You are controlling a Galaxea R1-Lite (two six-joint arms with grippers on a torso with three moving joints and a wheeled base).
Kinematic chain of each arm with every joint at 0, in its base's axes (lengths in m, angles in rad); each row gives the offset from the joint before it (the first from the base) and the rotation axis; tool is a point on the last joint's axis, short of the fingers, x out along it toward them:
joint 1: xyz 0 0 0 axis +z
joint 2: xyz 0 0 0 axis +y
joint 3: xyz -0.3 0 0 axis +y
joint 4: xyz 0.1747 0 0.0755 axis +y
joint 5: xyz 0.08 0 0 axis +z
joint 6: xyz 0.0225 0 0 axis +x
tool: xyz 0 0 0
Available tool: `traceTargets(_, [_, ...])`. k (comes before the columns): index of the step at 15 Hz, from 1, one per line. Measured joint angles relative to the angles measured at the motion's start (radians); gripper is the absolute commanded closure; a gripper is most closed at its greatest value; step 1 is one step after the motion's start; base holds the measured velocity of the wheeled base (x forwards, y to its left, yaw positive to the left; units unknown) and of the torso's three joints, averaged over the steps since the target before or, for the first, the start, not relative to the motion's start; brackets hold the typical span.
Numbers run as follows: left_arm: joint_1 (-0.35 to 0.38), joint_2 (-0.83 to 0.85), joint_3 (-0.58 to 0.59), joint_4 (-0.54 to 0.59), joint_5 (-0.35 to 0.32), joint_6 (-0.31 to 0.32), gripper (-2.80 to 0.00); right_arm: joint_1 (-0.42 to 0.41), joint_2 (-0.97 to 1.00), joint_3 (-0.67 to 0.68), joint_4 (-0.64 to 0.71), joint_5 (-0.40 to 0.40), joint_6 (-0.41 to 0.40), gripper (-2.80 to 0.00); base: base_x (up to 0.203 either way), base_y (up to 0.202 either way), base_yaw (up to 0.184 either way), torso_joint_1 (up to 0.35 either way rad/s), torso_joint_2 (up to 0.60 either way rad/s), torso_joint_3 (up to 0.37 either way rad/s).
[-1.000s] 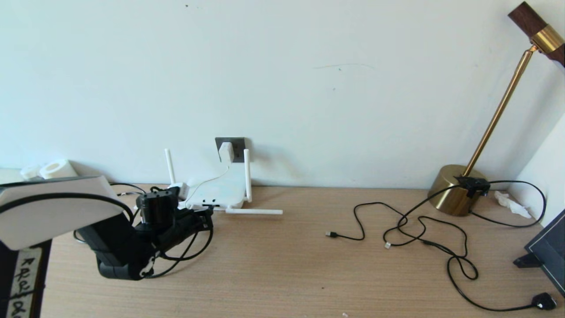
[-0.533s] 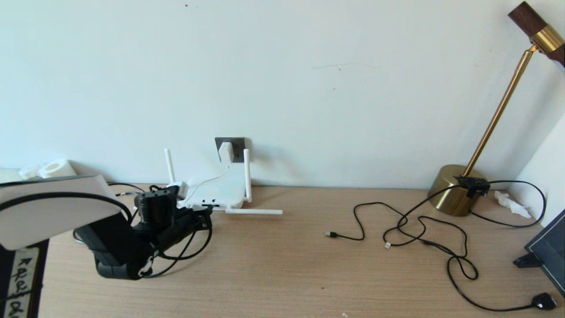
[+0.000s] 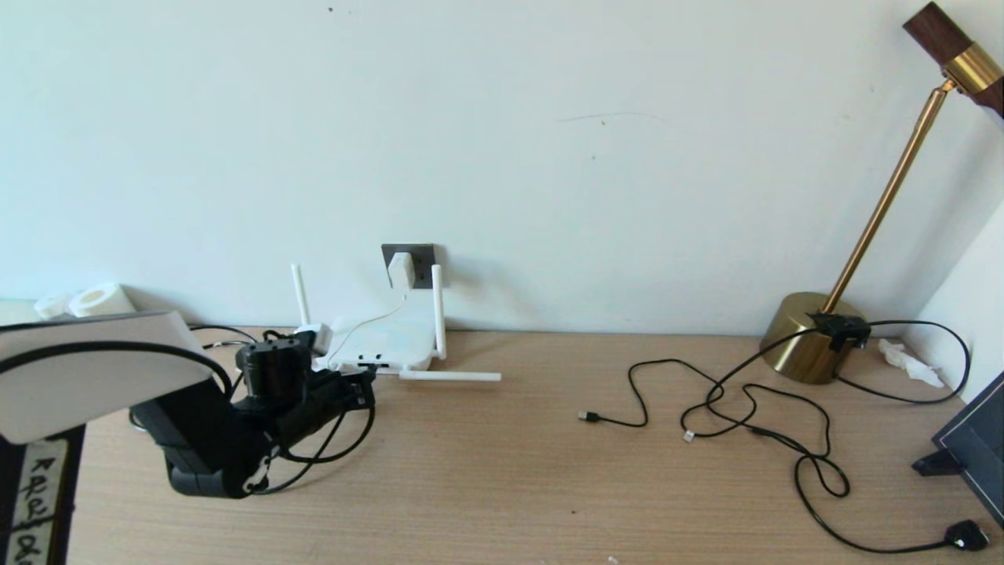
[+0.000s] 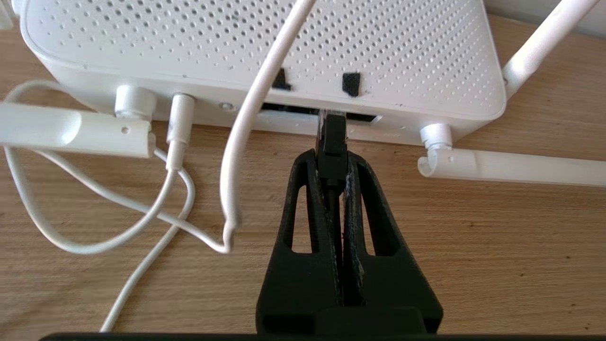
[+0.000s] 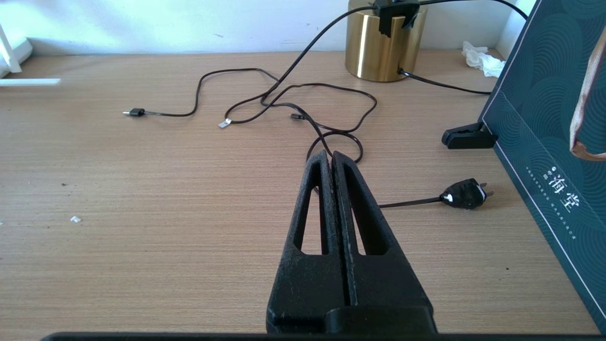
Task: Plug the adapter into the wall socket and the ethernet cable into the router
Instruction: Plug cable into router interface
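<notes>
Little has moved since the earlier head frames: the left gripper, at lower left of the head view, has drifted a touch leftward, away from nothing and toward nothing new, while everything else on the table lies as it did. In the left wrist view its jaws are clamped on the black boot of the ethernet cable, whose clear tip sits at the mouth of a dark port slot on the router; whether it is fully seated I cannot tell. I judge the cable step close to done, needing only a last push or a release.

At centre left of the head view, the adapter already sits on the wall socket, its thin white cord running down across the router, so that half of the task looks finished.

The right gripper hangs idle over bare wood at the centre of its own view, jaws closed on nothing.

Counted: one router with four antennas, two upright and two lying flat; one adapter; one socket; one ethernet cable; one brass lamp at the right edge; one black plug; two small loose connectors on thin black cables.
</notes>
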Motion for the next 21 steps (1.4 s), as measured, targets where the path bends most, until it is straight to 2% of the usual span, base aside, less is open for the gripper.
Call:
traceTargets(8, [-0.001,-0.005,0.087,-0.046,0.0,-0.001,0.0,0.0,0.0,0.0,0.0,0.0,0.0,0.0,0.0,0.0,0.0,0.0,0.0,0.0])
traceTargets(21, [0.036,-0.04,0.094,-0.044,-0.016,0.003,0.0,0.0,0.0,0.0,0.0,0.0,0.0,0.0,0.0,0.0,0.0,0.0,0.0,0.0])
